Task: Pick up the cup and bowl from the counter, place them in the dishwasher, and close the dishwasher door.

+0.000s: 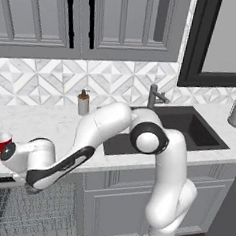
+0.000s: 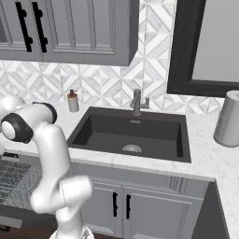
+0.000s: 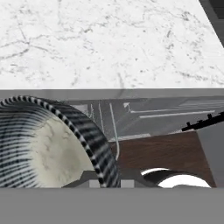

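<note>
Bowl (image 3: 48, 144) sits close against the hand camera, rim up-left, pale inside and striped grey outer wall. It looks carried in the hand just off the tabletop (image 3: 109, 43) front edge, above the open dishwasher (image 1: 27, 213) racks. The fingertips are just visible, one on each side of the bowl's rim, but I cannot tell whether they are clamped on the bowl or how wide they stand.

Cup (image 1: 2, 142) stands upright on the tabletop near the front edge at the left end, just beside the hand's wrist.

Handling, as a judgement: the bowl is small, stiff and probably light, with a smooth, slippery metal-like wall. Best hold is a pinch across the rim, one finger inside and one outside. A shallow wall means little contact, so it may rotate or slip if tilted, and should be kept level while lowering into the rack. The cup is thin, light plastic that tips easily. Take it across the side at mid-height with a gentle squeeze, since the taper could let it slide down.
</note>
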Available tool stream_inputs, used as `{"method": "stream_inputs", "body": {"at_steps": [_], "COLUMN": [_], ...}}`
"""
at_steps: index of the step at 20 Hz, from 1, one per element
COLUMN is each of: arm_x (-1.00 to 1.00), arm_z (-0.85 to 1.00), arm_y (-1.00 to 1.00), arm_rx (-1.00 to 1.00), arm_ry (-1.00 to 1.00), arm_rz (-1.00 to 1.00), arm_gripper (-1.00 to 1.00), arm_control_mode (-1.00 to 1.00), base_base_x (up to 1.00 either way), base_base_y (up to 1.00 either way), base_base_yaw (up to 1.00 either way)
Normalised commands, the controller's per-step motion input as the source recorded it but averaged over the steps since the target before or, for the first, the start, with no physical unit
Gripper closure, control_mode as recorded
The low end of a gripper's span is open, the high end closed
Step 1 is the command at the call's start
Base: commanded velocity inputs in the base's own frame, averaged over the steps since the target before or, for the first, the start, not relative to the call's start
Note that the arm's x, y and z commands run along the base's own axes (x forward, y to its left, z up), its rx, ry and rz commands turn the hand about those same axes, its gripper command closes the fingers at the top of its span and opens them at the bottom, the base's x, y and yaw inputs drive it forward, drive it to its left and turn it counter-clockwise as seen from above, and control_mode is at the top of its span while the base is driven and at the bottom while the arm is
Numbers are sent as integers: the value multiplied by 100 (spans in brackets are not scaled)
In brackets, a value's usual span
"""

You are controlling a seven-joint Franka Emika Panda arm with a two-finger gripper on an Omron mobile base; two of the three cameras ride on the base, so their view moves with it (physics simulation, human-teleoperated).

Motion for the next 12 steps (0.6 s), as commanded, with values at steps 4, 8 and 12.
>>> {"method": "stream_inputs", "body": {"at_steps": [4,8,12], "arm_x": [-45,-17,20], "arm_z": [-71,-70,-30], "arm_y": [13,17,4], "arm_rx": [-16,-7,-5], "arm_ry": [-24,-16,-1], "arm_rz": [-4,0,0], "arm_gripper": [100,100,100], "arm_control_mode": [-100,-100,-100], "base_base_x": [0,0,0], "base_base_y": [0,0,0], "base_base_yaw": [0,0,0]}}
